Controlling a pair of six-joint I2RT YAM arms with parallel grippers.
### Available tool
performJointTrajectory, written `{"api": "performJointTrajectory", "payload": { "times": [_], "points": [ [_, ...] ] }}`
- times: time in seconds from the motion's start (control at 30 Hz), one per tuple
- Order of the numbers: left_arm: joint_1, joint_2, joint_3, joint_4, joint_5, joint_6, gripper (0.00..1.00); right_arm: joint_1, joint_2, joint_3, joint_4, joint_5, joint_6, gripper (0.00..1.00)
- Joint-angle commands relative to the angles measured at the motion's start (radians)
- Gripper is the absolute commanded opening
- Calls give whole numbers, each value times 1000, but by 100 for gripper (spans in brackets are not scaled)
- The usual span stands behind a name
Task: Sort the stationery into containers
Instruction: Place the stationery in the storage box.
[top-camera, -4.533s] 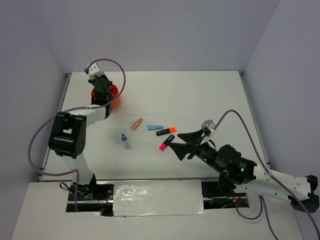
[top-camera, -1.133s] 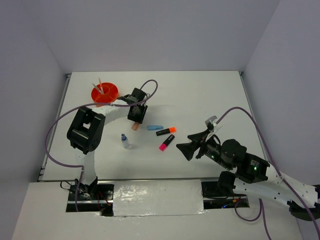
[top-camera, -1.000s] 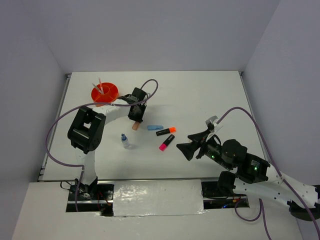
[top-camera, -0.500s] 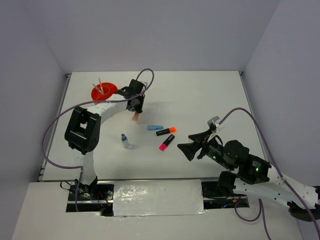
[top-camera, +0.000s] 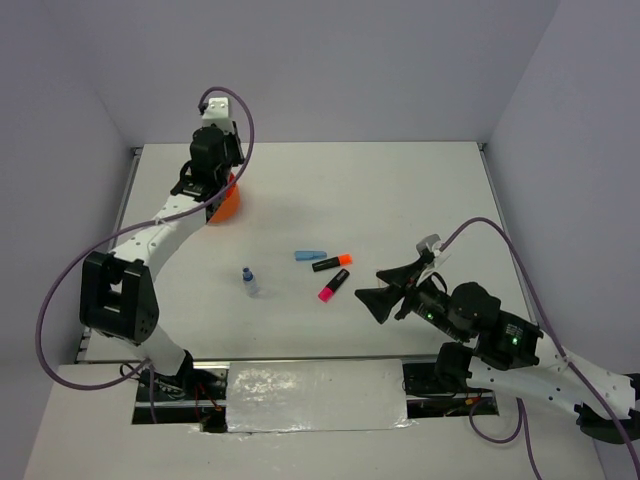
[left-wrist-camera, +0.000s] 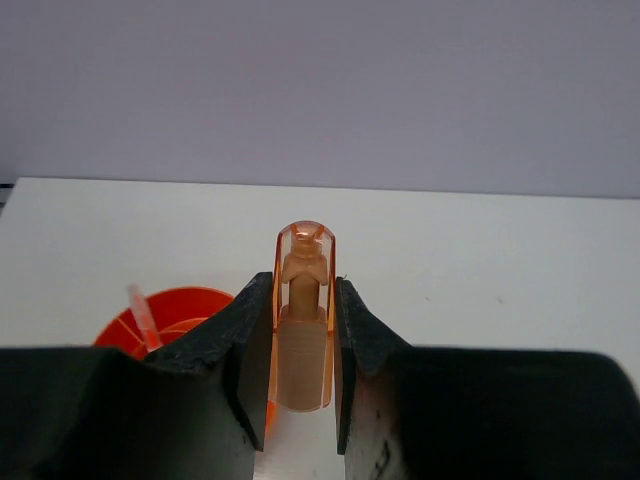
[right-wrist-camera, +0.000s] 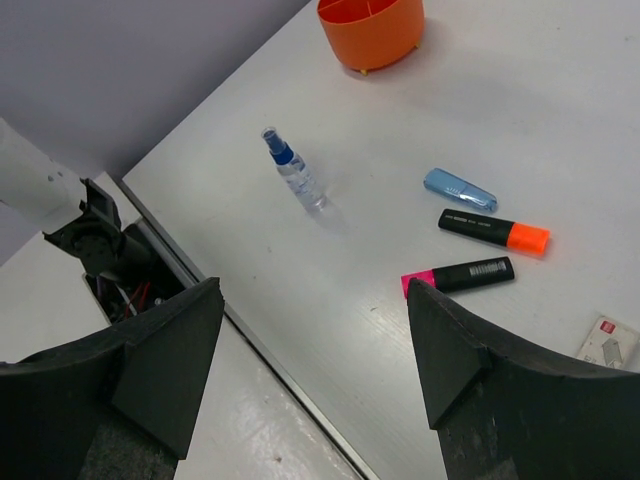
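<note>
The left gripper (left-wrist-camera: 303, 288) is clenched on the salmon piece (left-wrist-camera: 304, 258), holding it upright near the far left corner of the table (top-camera: 400, 190), with the orange organiser (left-wrist-camera: 178, 310) just below and left of it. A good drop likely means shifting until the piece hangs squarely over one free compartment, clear of the pen (left-wrist-camera: 140, 305) standing inside, then lowering before letting go so it cannot bounce out. The right gripper (right-wrist-camera: 315, 292) hangs spread and empty near the highlighters (right-wrist-camera: 480, 228)

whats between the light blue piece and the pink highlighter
The orange-capped highlighter lies between the light-blue piece and pink-capped highlighter, seen in right wrist view.
</note>
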Motion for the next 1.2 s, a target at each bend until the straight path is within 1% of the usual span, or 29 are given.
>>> {"api": "performJointTrajectory", "payload": {
  "times": [0.0, 0.13, 0.33, 0.47, 0.57, 0.67, 0.8, 1.17],
  "points": [
    [48, 12, -53, 225, -8, 65, 0, -5, 13, -17, 63, -30, -12, 81],
    [75, 56, -61, 294, 37, 96, 0, -5, 42, -21, 83, -41, -12, 81],
    [115, 90, -99, 356, 92, 82, 2, -5, 65, -28, 92, -38, -21, 81],
    [120, 112, -114, 379, 117, 79, 5, -4, 91, -25, 100, -38, -27, 81],
    [125, 141, -108, 371, 137, 78, 5, -4, 114, -18, 106, -45, -29, 81],
    [128, 155, -128, 388, 141, 72, 6, -5, 125, -14, 108, -49, -32, 81],
    [128, 162, -147, 406, 140, 70, 10, -4, 126, -8, 105, -47, -38, 81],
    [129, 176, -200, 435, 117, 92, 13, -5, 112, -8, 97, -52, -35, 81]
  ]
}}
